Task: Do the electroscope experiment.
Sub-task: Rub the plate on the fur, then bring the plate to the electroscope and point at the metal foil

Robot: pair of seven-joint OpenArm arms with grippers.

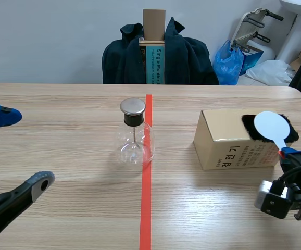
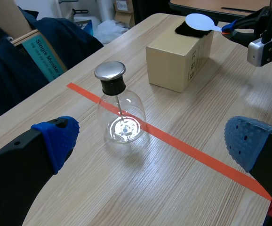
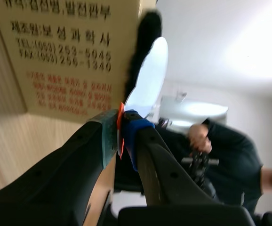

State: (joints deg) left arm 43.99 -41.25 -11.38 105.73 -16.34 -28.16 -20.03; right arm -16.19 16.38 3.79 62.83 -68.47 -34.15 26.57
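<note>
**Paddle on the fur, flask waiting across the desk**

My right jaws are closed on the thin handle of the white paddle (image 1: 268,125), pinching it near its end. The disc rests against the black fur (image 1: 249,126) on top of the cardboard box (image 1: 218,143). My left jaws are spread wide and hold nothing.

I think the pinch is the weak spot. The handle is narrow, and a hard rub could twist the paddle in my hold. It could also drag the fur off the box or slide the box along the desk (image 1: 62,208). If the disc brushes the box or the desk while I carry it over, I expect the charge to be lost. A clumsy approach to the metal cap (image 1: 133,106) could tip the glass flask (image 1: 135,138).

The flask stands upright on the red tape line (image 1: 147,198), well apart from my right jaws, with the box between them. From my left side, it stands ahead of the open jaws, clear of both pads.
</note>
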